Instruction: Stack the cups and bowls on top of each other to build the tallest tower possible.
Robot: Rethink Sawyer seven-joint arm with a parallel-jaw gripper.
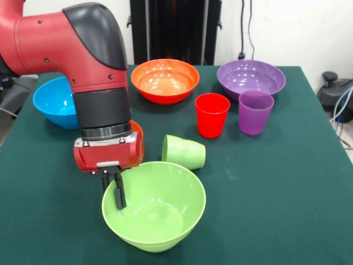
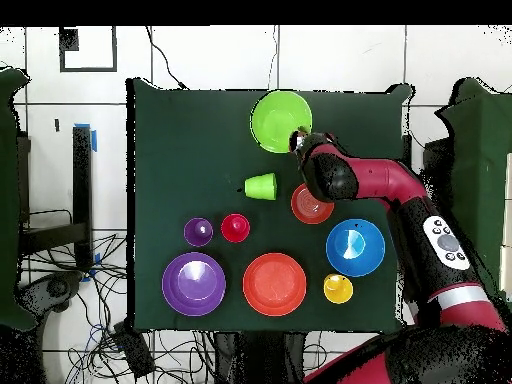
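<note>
Gripper pinches green bowl rim beside tipped green cup.

Glossy plastic bowls and cups, matt green cloth tabletop, smooth red arm casing

bright, even light | glare on bowls | soft shadows

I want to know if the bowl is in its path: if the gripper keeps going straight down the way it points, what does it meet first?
Most likely the large green bowl: the gripper points down at its rim, fingers close together. Whether they land on the rim or just inside is unclear.
</note>
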